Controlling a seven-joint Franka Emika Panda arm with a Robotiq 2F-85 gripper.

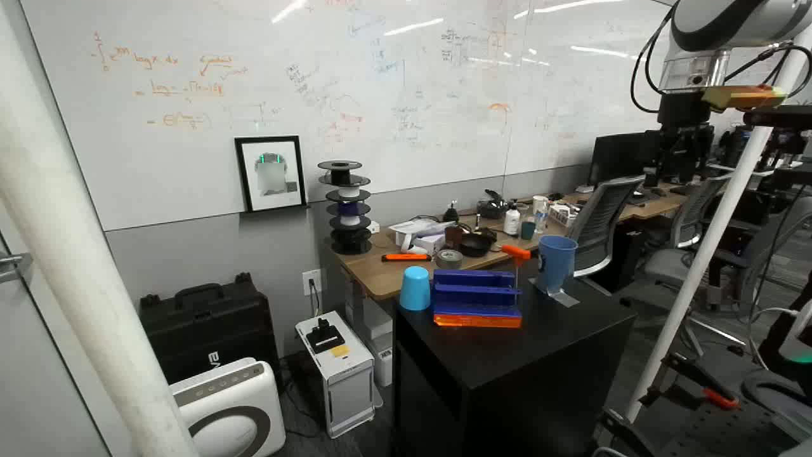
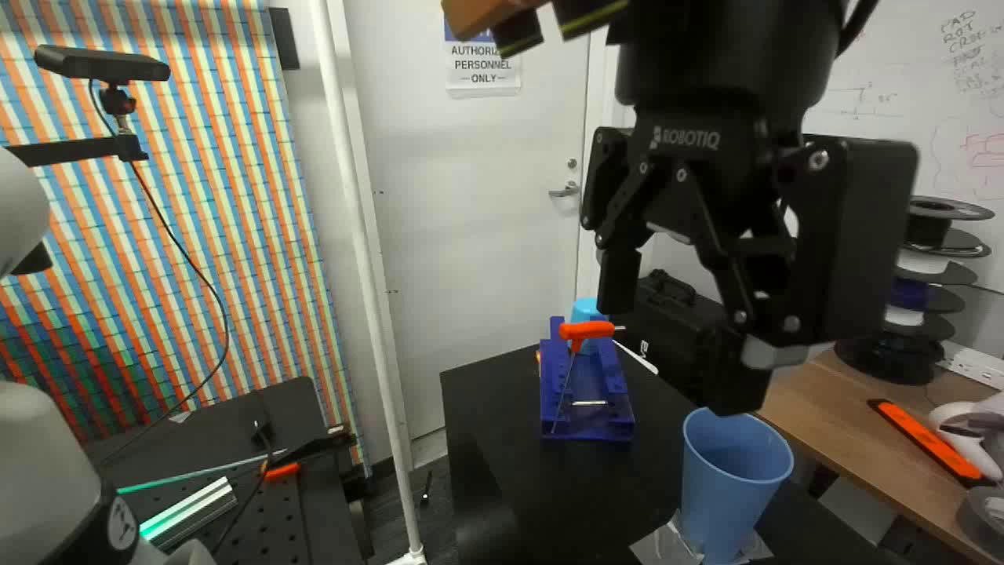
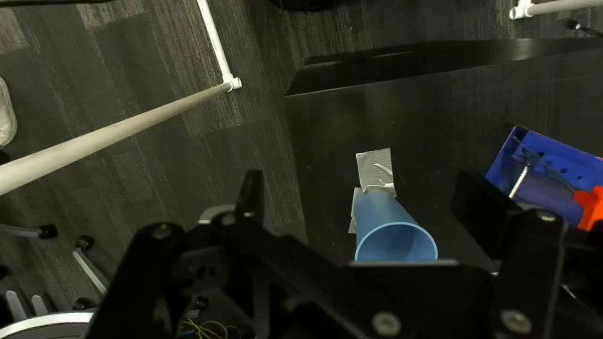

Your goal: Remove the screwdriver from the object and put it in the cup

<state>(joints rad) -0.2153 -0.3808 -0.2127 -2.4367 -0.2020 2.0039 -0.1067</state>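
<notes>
On the black cabinet (image 1: 482, 355) stood the blue rack (image 1: 472, 290); the gripper (image 2: 676, 349) hung well apart, jaws wide, grasping nothing. The upright blue cup (image 2: 723, 502) was taped down. At the rack's end the orange-handled screwdriver (image 2: 590, 330) stood grip uppermost; a slanted pull, I judged, could jam it and drag the rack. A sign (image 2: 483, 66) read AUTHORIZED PERSONNEL ONLY; the gripper, ROBOTIQ.
</notes>
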